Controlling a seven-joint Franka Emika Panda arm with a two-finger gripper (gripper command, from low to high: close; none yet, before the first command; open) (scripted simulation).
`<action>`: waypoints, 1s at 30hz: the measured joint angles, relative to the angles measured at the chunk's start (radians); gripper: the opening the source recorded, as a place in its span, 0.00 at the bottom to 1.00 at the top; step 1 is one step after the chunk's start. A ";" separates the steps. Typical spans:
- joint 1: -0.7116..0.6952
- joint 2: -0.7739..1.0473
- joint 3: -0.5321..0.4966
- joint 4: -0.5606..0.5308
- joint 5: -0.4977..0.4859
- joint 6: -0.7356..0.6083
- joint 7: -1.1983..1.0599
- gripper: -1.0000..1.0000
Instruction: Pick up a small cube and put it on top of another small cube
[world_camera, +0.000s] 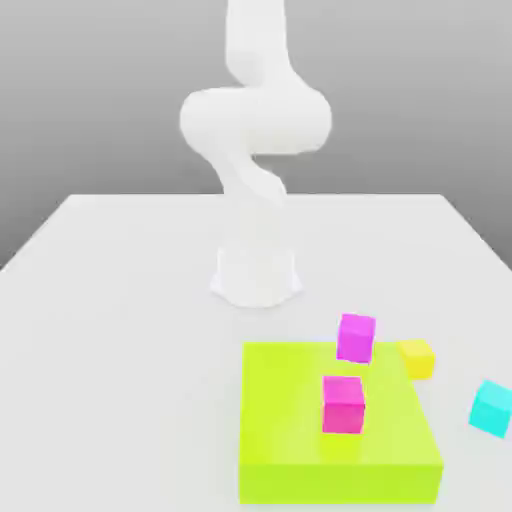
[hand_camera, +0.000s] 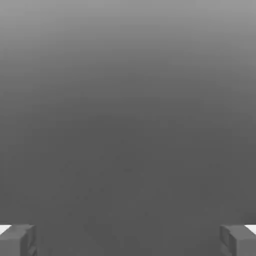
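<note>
Table (world_camera: 120, 300): bears everything, arm base at centre.
Lime slab (world_camera: 290, 430): carries one magenta cube (world_camera: 343, 404); another magenta cube (world_camera: 356, 337) at its far edge.
Gripper (hand_camera: 128, 240): spread wide, holding nothing, ready for pickup.
Cyan cube (world_camera: 492, 408): alone, exterior view's right, reachable.
Yellow cube (world_camera: 417, 357): beside slab, top bare for stacking.

Two magenta cubes (world_camera: 356, 336); one cyan cube (world_camera: 492, 407); one yellow cube (world_camera: 418, 357); one lime-green slab (world_camera: 290, 420)

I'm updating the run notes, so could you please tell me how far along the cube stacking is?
Nothing looks done yet: the cyan cube sits on the table, apart from the yellow cube. The gripper is open and holds nothing. Grasping, lifting and placing all remain.
</note>
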 joint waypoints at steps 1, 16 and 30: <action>0.011 0.039 0.013 -0.005 0.027 0.014 0.031 0.50; 0.127 0.582 0.311 -0.085 0.140 0.222 0.651 0.50; 0.467 1.096 0.194 -0.119 -0.314 0.471 1.480 0.50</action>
